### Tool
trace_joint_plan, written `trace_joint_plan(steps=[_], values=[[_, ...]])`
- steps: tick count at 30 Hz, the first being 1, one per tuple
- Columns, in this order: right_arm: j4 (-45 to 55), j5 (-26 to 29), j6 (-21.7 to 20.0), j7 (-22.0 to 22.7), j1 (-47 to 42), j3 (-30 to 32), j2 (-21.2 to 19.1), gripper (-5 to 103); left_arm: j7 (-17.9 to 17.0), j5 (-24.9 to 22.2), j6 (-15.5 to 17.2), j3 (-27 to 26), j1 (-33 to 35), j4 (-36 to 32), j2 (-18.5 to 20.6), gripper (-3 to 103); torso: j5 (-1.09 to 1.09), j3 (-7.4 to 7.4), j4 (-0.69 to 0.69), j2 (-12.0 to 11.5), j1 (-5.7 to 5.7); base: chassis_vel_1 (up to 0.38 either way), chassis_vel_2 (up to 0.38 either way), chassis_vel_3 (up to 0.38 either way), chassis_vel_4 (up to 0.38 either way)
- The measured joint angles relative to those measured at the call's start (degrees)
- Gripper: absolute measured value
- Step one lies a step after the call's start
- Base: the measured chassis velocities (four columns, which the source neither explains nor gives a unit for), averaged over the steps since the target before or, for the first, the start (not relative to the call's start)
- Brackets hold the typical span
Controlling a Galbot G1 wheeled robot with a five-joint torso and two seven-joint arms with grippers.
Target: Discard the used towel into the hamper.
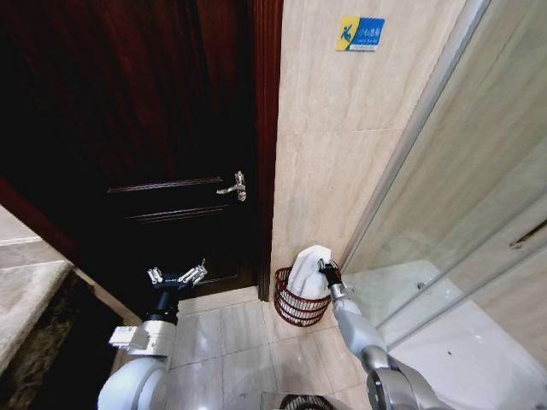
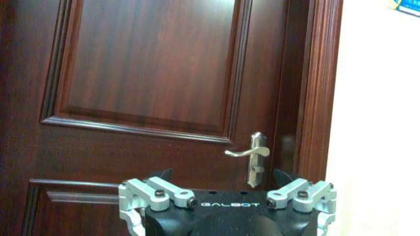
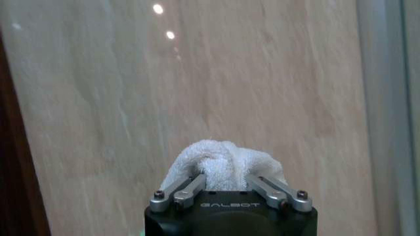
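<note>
Presently: right gripper (image 1: 325,267), jaws pinched on white towel (image 1: 308,272) at its upper edge; towel hangs down into hamper (image 1: 295,307), directly beneath on floor tiles against wall. Left gripper (image 1: 177,276), spread open and empty, parked toward door (image 1: 128,128).

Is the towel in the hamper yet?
Partly: the towel stands in the hamper, top above the rim, right hand shut on it.

Perhaps ceiling-light glare on tile (image 3: 164,22)
</note>
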Motion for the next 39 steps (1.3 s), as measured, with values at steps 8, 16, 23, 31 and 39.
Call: trace_joint_plan(steps=[8,16,23,31,39], values=[[0.60,-0.89,-9.13,2.71,-1.79,-0.10,-0.31,12,0.00,0.00,-0.01,0.00,0.00,0.00,0.00,100,-0.01,0.01,0.00,0.00,0.00,0.000,0.000,0.000,0.000],[1.62,-5.20,-16.42,3.66,-2.00,0.04,-0.93,12,0.00,0.00,0.00,0.00,0.00,0.00,0.00,100,0.00,0.00,0.02,0.00,-0.02,-0.017,0.013,0.014,-0.022],[1.03,-5.99,-15.48,3.69,-2.10,0.07,-1.06,9,0.00,0.00,0.00,0.00,0.00,0.00,0.00,100,0.01,0.01,0.00,-0.02,0.01,-0.142,0.124,0.153,-0.155],[0.90,-10.57,-21.05,4.70,-1.75,0.59,-1.97,39,0.00,0.00,0.00,0.00,-0.01,0.00,0.00,100,-0.04,0.02,-0.02,-0.03,0.03,-0.086,0.095,0.056,-0.061],[0.82,-16.10,-28.50,5.70,-2.15,0.85,-2.32,66,0.00,0.00,0.00,0.00,0.01,0.00,0.00,100,0.01,-0.01,0.01,0.00,-0.05,0.020,-0.021,-0.035,0.009]])
